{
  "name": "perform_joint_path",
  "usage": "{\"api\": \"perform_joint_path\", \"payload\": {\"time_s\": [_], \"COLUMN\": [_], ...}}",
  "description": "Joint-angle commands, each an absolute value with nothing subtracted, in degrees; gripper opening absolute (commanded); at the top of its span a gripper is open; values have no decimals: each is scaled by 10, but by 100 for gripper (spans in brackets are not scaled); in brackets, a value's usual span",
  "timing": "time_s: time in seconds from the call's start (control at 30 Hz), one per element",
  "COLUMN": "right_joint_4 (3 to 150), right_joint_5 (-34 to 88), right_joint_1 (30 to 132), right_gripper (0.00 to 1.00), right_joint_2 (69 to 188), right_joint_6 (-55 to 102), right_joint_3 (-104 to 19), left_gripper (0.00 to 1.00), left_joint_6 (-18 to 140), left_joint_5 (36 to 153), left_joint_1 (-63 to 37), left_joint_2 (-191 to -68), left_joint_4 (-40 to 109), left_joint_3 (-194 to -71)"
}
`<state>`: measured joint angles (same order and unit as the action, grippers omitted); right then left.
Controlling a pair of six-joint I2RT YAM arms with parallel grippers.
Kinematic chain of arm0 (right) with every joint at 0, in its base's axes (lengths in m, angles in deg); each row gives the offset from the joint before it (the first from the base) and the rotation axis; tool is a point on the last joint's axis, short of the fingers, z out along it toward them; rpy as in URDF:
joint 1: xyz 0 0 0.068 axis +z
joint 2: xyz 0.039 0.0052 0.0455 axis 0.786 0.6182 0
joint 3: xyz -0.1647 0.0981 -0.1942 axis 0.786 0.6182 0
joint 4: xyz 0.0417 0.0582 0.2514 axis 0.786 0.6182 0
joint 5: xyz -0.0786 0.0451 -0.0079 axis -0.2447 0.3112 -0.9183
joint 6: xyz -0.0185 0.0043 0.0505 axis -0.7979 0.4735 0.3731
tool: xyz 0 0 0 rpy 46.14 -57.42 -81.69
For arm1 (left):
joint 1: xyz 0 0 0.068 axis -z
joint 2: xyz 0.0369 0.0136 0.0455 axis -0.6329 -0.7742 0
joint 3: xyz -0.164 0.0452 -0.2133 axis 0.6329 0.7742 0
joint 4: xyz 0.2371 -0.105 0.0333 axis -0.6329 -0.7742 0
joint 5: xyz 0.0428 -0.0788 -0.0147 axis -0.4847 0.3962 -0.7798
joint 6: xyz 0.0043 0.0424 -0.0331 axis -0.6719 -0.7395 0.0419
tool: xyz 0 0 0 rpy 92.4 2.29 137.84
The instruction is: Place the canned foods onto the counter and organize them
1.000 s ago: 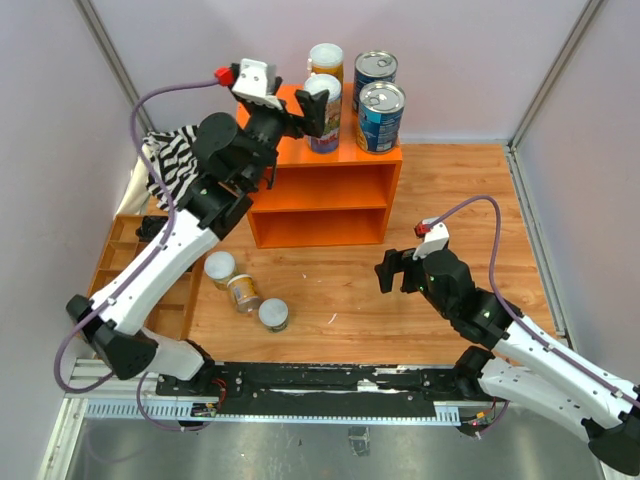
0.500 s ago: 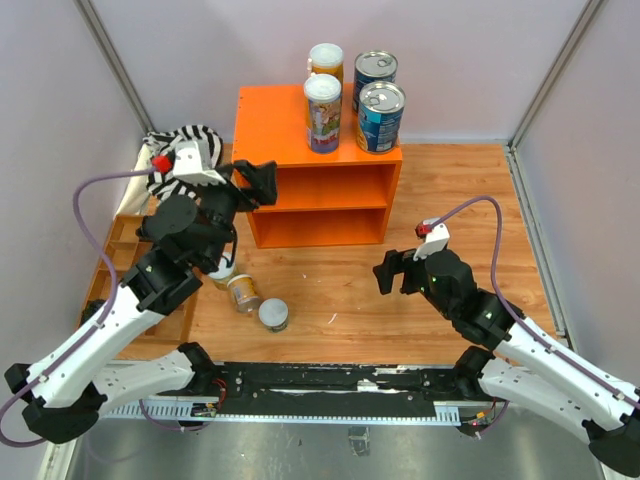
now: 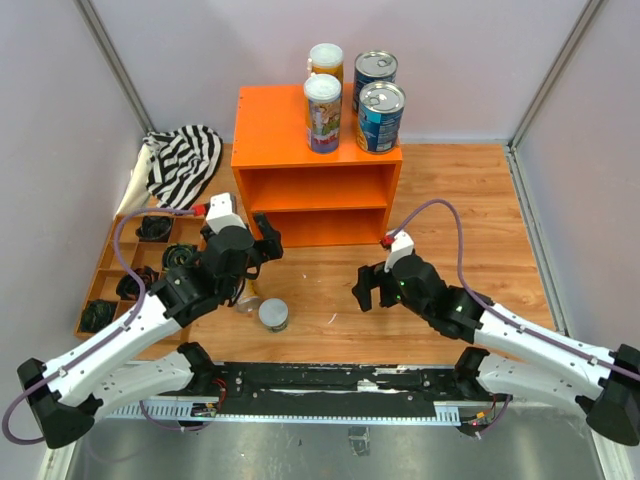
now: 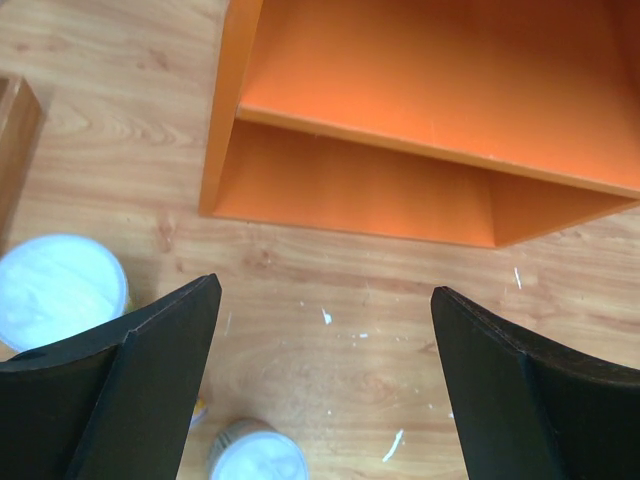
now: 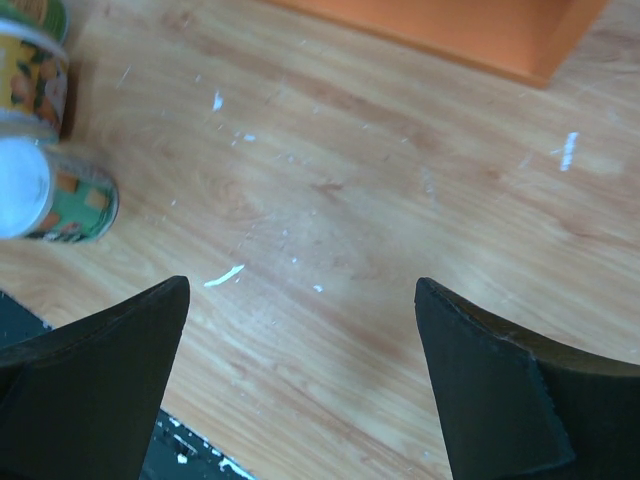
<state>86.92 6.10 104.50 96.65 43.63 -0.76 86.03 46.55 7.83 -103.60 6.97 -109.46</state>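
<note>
The orange counter (image 3: 270, 120) stands at the back; its inner shelf shows in the left wrist view (image 4: 420, 90). On its top stand two tall slim cans (image 3: 322, 112) (image 3: 326, 62) and two blue-labelled cans (image 3: 381, 116) (image 3: 375, 72). A small white-lidded can (image 3: 273, 315) stands on the floor; the other small cans are mostly hidden under my left arm. My left gripper (image 3: 262, 255) is open and empty, low in front of the counter, with small cans (image 4: 60, 290) (image 4: 258, 455) beside and below it. My right gripper (image 3: 368, 288) is open and empty above bare floor, small cans (image 5: 45, 195) (image 5: 35, 85) to its left.
A low brown tray (image 3: 100, 280) with dark items sits at the left. A striped cloth (image 3: 185, 160) lies behind it. Grey walls close in the sides and back. The black rail (image 3: 320, 380) runs along the near edge.
My left arm has drawn back from the counter top and come down to hang above the small cans, leaving a tall slim can there. My right gripper has moved left.
</note>
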Motion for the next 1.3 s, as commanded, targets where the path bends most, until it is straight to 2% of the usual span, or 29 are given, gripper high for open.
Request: {"api": "perform_joint_path", "payload": {"time_s": [0.0, 0.2, 0.57, 0.87, 1.27], "right_joint_4": [846, 844, 851, 842, 843], "right_joint_5": [46, 44, 34, 25, 26], "right_joint_1": [1090, 1099, 1098, 1099, 1098], "right_gripper": [95, 95, 96, 96, 96], "right_joint_2": [987, 966, 918, 837, 836], "right_joint_6": [455, 465, 468, 501, 497], "right_joint_3": [-10, 20, 69, 140, 145], "left_gripper": [90, 90, 91, 91, 94], "left_joint_6": [931, 926, 975, 1033, 1128], "left_joint_5": [494, 536, 514, 456, 410], "left_joint_1": [88, 121, 175, 249, 309], "left_joint_2": [-1016, -1041, -1052, -1083, -1120], "left_joint_4": [34, 9, -32, -60, -102], "left_joint_3": [-1075, -1057, -997, -994, -982]}}
